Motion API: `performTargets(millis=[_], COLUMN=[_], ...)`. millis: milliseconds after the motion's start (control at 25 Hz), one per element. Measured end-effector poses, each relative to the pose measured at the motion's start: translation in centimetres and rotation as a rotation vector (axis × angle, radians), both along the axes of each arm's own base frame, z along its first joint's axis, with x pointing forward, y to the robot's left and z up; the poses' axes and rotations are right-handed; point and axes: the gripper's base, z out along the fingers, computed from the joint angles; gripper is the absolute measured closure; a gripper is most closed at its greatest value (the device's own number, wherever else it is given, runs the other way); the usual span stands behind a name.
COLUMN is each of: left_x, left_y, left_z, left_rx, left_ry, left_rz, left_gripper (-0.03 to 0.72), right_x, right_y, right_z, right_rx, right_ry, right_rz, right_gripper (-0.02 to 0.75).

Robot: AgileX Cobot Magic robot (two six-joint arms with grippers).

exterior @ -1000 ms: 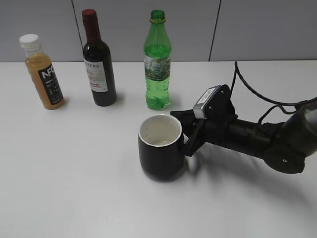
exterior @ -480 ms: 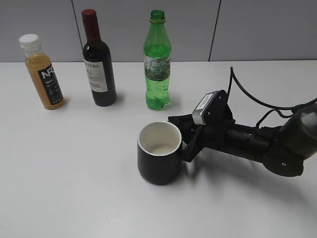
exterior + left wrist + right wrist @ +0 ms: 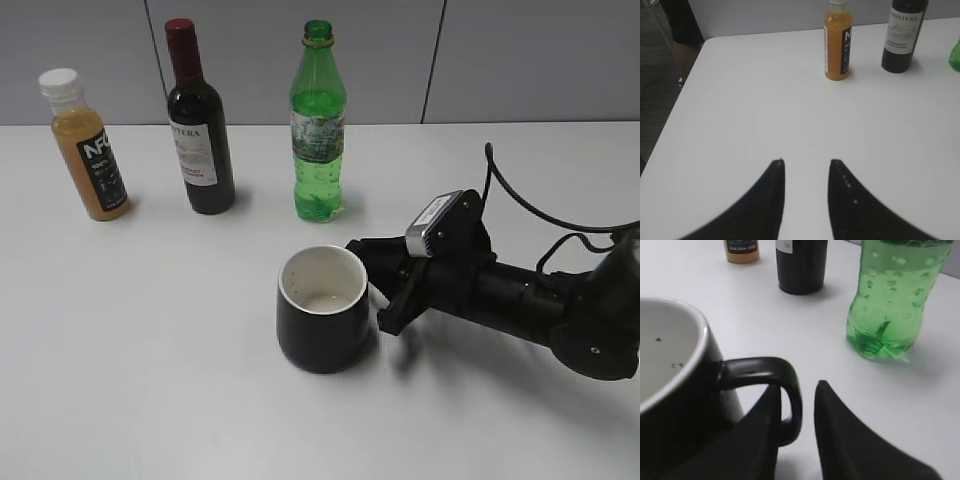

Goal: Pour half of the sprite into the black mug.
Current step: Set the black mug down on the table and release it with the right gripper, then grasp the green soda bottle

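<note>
The sprite (image 3: 318,130), a green bottle with no cap, stands upright at the back of the table; it also shows in the right wrist view (image 3: 895,295) and at the edge of the left wrist view (image 3: 956,55). The black mug (image 3: 322,322) stands in front of it with its handle (image 3: 785,385) pointing right. My right gripper (image 3: 372,285) lies low on the table, and its jaws (image 3: 797,386) stand open either side of the handle with a gap on the right. My left gripper (image 3: 806,162) is open and empty over bare table.
A dark wine bottle (image 3: 200,125) and an orange juice bottle (image 3: 88,150) stand at the back left, left of the sprite. The table's left edge (image 3: 675,115) shows in the left wrist view. A black cable trails behind the right arm.
The mug was set slightly nearer the front and has stayed still since. My right gripper has opened off the handle and drawn a little back to the right.
</note>
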Motion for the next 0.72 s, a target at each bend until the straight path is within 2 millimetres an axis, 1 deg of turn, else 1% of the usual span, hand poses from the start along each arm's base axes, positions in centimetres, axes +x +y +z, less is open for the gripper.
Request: performTargets(millis=[240,440,560,640,720], left_x=[0.0,0.0,0.0,0.0,0.0], left_y=[0.0,0.0,0.0,0.0,0.0], left_z=[0.0,0.0,0.0,0.0,0.0], left_rx=[0.000,0.000,0.000,0.000,0.000], left_ry=[0.000,0.000,0.000,0.000,0.000], left_rz=[0.000,0.000,0.000,0.000,0.000], left_gripper=[0.452,0.452,0.452,0.452,0.452], right_x=[-1.6,-2.6,-2.8,-2.6,-2.1], right_y=[-1.0,-2.1,-3.1,-4.1,-5.2], right_z=[0.8,1.4,2.3,3.5,4.7], right_rx=[-0.032,-0.052,-0.045,-0.023,0.008], right_ry=[-0.006,-0.003,-0.006,-0.021,-0.043], right_rz=[-0.036,-0.125,-0.236,-0.354,-0.491], right_gripper=[0.516,0.500,0.499,0.495,0.468])
